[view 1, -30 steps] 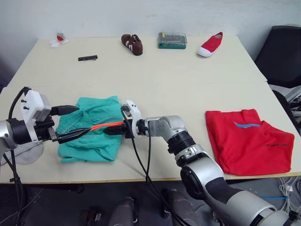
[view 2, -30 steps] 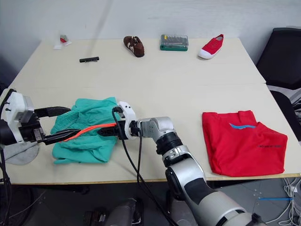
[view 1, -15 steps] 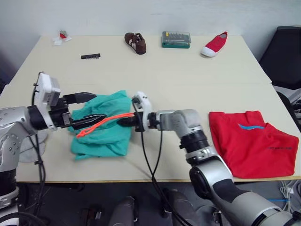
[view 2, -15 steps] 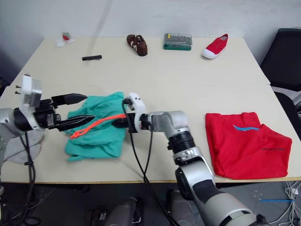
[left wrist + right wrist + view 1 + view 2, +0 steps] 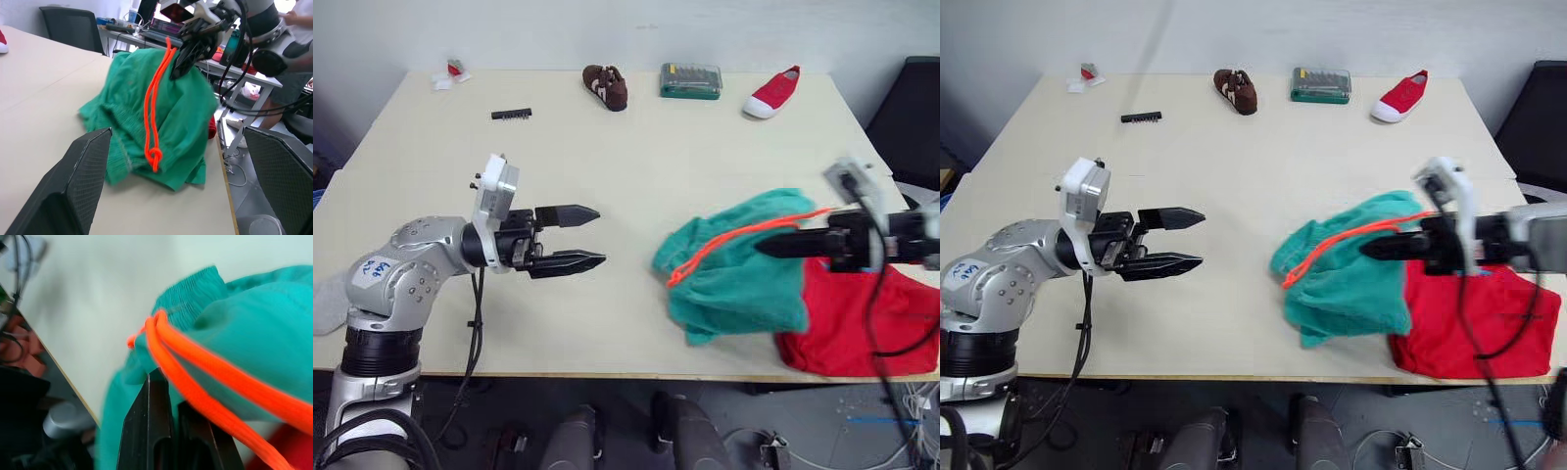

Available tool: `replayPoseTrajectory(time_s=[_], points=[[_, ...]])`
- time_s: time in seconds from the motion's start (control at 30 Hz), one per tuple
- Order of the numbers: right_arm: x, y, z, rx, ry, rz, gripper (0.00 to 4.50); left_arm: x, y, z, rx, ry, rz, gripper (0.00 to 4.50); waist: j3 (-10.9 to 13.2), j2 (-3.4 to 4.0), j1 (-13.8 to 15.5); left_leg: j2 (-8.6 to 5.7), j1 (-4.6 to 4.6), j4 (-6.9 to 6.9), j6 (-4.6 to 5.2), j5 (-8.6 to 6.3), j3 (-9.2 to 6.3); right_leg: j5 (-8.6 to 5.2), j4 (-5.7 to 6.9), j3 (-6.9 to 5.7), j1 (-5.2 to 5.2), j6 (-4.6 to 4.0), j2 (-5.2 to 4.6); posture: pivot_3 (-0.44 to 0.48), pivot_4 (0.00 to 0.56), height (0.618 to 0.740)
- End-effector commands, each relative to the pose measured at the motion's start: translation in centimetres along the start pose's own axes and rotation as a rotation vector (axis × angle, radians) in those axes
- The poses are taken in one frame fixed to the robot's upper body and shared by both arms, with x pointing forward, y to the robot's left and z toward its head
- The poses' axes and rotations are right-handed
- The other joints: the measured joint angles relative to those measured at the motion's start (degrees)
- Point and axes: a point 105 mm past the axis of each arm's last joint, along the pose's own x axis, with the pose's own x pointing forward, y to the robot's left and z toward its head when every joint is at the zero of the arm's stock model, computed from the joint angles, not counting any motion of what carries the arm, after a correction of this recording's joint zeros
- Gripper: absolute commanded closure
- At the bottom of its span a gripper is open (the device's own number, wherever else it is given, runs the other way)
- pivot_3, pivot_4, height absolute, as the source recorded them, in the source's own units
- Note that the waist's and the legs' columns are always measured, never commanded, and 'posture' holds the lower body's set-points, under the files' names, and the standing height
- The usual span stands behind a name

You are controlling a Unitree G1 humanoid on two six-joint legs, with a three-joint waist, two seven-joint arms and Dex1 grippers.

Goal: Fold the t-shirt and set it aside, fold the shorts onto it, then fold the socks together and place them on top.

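My right end effector (image 5: 1371,251) is clamped on the shorts (image 5: 1347,284), fingers pinched together in the teal fabric, with the orange drawstring (image 5: 1347,245) running along them and looping down off the tip. The shorts hang bunched from it, their right edge overlapping the t-shirt (image 5: 1479,328), which lies folded just below and behind that end effector at the tabletop (image 5: 1253,176) edge. My left end effector (image 5: 597,237) is well apart from the shorts, its 2 fingers spread and holding nothing, pointing toward them. Way past both, along the far edge: a brown shoe (image 5: 607,85), a green case (image 5: 691,80) and a red shoe (image 5: 773,92).
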Motion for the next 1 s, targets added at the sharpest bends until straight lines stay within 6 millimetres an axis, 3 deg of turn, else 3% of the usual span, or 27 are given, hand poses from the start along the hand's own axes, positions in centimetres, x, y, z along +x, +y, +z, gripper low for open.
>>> replayPoseTrajectory(time_s=[0.03,0.17,0.3,0.43,0.57,0.63,0.73,0.93,1.0], points=[[-3.6,-1.7,0.2,-0.006,-0.054,-0.111,4.48,-0.3,0.1,0.5,0.042,-0.008,0.001,0.0,0.0,0.0,0.49,0.03,0.01,0.05,0.0,0.0,0.02,0.01,0.01,0.01,0.01,-0.02,0.05,0.0,0.15,0.74],[-7.4,-5.9,-2.5,0.042,-0.04,-0.275,4.48,-0.2,0.6,0.5,0.059,-0.008,0.004,0.0,0.0,0.0,0.96,0.11,0.04,0.22,0.21,-0.1,0.2,0.3,-0.03,0.19,0.04,-0.01,0.14,0.0,0.15,0.74],[-9.1,-9.1,-5.1,0.068,-0.015,-0.394,4.48,-0.4,0.9,0.7,0.074,-0.003,0.011,0.0,-0.01,0.02,1.1,0.09,0.04,0.3,0.28,-0.06,0.31,0.43,-0.04,0.34,0.05,0.08,0.17,0.0,0.15,0.74],[-9.1,-10.7,-7.3,0.059,0.009,-0.428,4.48,-0.4,1.0,0.8,0.091,0.007,0.014,0.0,-0.01,0.02,0.98,0.1,0.05,0.29,0.26,-0.06,0.31,0.44,-0.03,0.39,0.03,0.08,0.19,0.0,0.15,0.74],[-7.8,-13.4,-9.2,-0.089,0.026,-0.571,4.48,-0.1,1.1,0.6,0.1,0.015,0.013,0.0,-0.01,0.01,1.05,0.11,0.07,0.29,-0.04,0.11,0.33,0.44,-0.04,0.41,0.04,0.08,0.23,0.0,0.15,0.74],[-7.1,-13.4,-10.0,-0.094,0.01,-0.56,4.48,0.0,0.9,0.5,0.107,0.025,0.01,0.0,-0.02,0.03,1.1,0.08,0.07,0.3,-0.06,0.12,0.37,0.45,-0.02,0.44,0.04,0.1,0.22,0.0,0.15,0.74],[-7.1,-13.3,-9.6,-0.097,-0.071,-0.569,3.85,0.0,0.8,0.5,0.108,0.031,0.006,0.0,-0.02,0.03,1.13,0.08,0.07,0.3,-0.08,0.13,0.38,0.46,-0.01,0.46,0.03,0.1,0.21,0.0,0.15,0.74],[-9.0,-13.5,-8.3,-0.124,-0.207,-0.668,1.73,-0.2,0.8,0.3,0.11,0.049,0.005,0.0,-0.02,0.04,1.09,0.08,0.12,0.31,-0.1,0.14,0.4,0.48,0.01,0.51,0.04,0.13,0.22,0.0,0.15,0.74],[-10.7,-13.0,-7.0,-0.148,-0.276,-0.706,1.06,-0.1,0.6,0.2,0.102,0.056,-0.006,0.0,-0.03,0.05,1.1,0.08,0.13,0.3,-0.09,0.14,0.41,0.48,0.01,0.52,0.04,0.13,0.23,0.0,0.15,0.74]])
